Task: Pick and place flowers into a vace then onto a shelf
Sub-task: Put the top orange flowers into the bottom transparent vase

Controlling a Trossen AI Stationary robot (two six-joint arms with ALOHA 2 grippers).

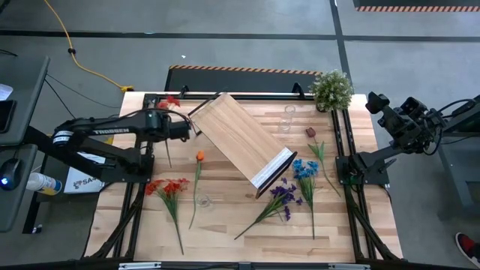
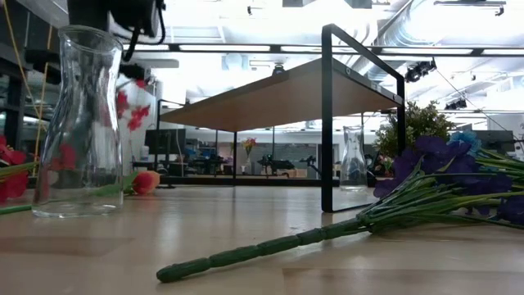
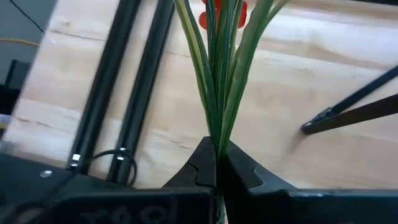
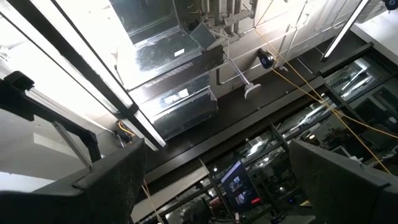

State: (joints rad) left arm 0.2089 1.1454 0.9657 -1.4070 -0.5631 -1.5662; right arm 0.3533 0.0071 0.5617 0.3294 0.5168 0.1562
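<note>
Your left gripper [image 3: 216, 171] is clamped on a red flower's green stalks [image 3: 221, 81] just beside the shelf's [image 1: 240, 139] far left corner — the red bloom [image 1: 169, 101] hangs past that corner. Your right gripper [image 4: 217, 180] waits well off the shelf's right, raised, fingers spread wide apart. The other flowers [image 1: 300, 180] lie around the shelf — a glass vase [image 2: 80, 123] stands near its front.

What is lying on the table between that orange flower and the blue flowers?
In the high view, the shelf lies tilted between the orange flower and the blue flowers, near the purple flowers.

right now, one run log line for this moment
left gripper: shut on red flower stems | right gripper: open, parked off-table | vase: empty
</note>
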